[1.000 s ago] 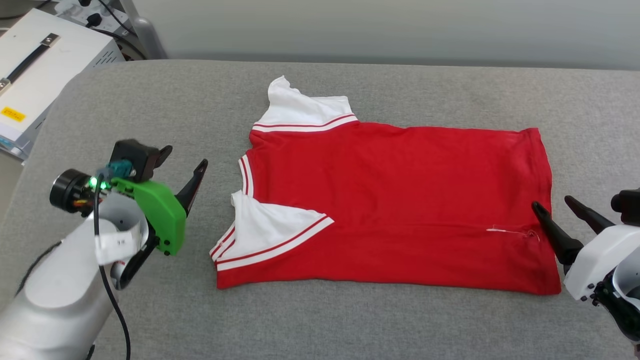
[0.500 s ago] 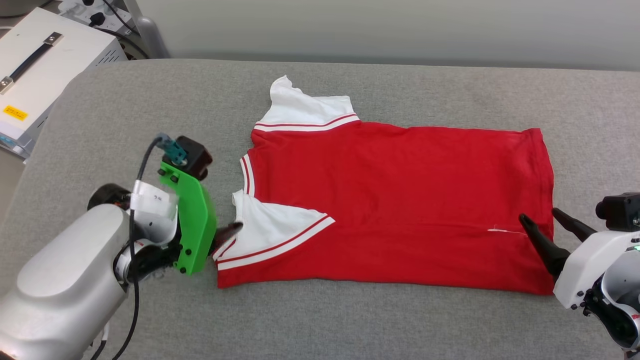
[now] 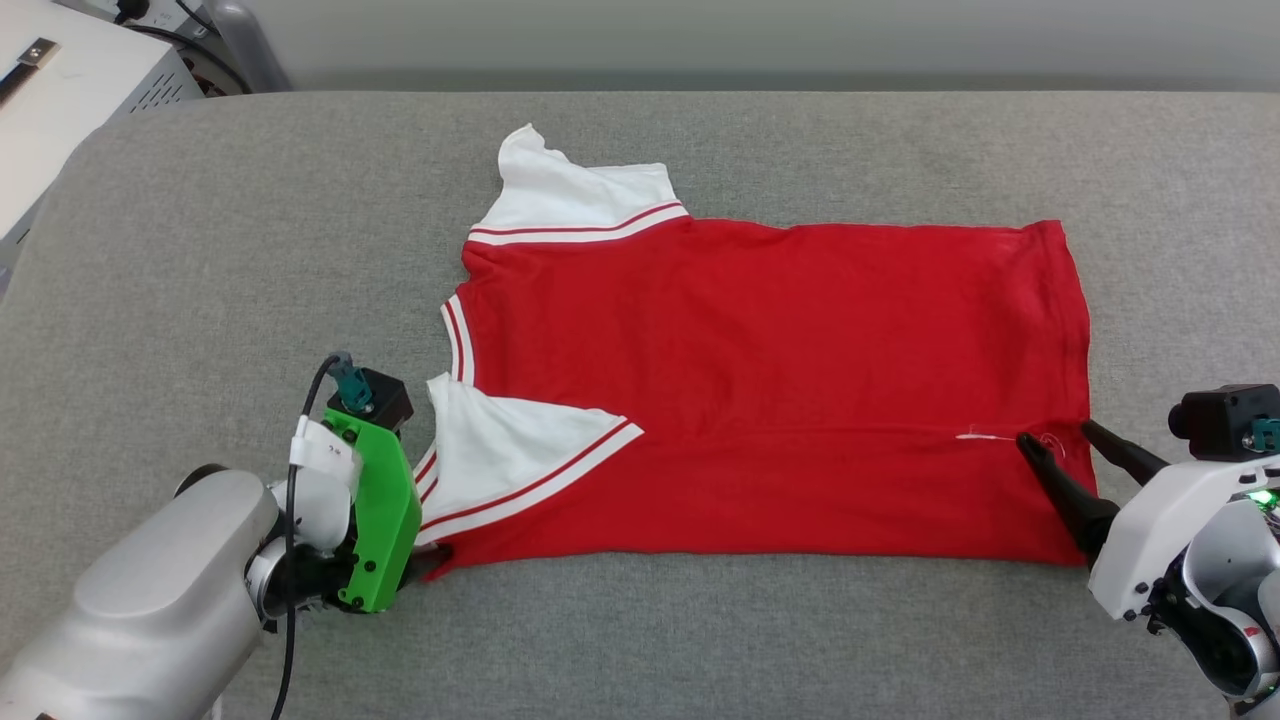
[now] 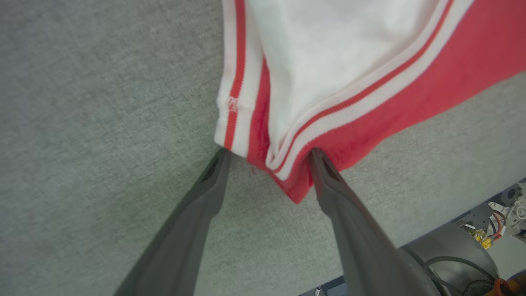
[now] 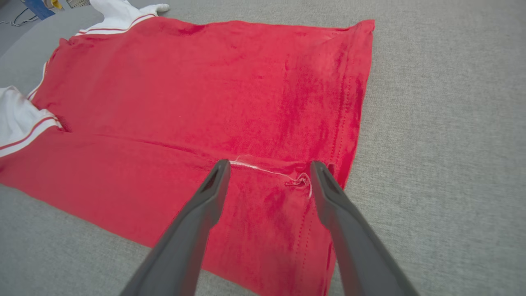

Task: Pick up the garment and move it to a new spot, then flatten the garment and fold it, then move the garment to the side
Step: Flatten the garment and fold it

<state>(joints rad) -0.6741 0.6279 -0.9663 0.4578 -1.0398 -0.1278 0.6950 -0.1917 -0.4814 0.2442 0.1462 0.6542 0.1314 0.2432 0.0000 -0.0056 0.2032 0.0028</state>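
Note:
The garment (image 3: 760,380) lies flat on the grey padded table (image 3: 250,250), a red T-shirt with white striped sleeves, collar to the left and hem to the right. Its near long edge is folded over. My left gripper (image 4: 269,155) stands open at the near left corner, and the sleeve trim and red corner (image 4: 287,176) sit between its fingertips. In the head view a green mount (image 3: 380,520) hides most of that gripper. My right gripper (image 3: 1055,436) is open over the hem near the right near corner. A loose white thread (image 5: 267,169) lies between its fingers (image 5: 205,201).
A white equipment case (image 3: 60,100) stands off the table's far left corner, with cables behind it. The table's far edge meets a pale wall. The left wrist view shows part of the robot's base and wiring (image 4: 472,255) beyond the table's near edge.
The head camera has shifted, so the whole picture moved. My left gripper swung down from beside the collar to the garment's near left corner. My right gripper crept forward over the hem.

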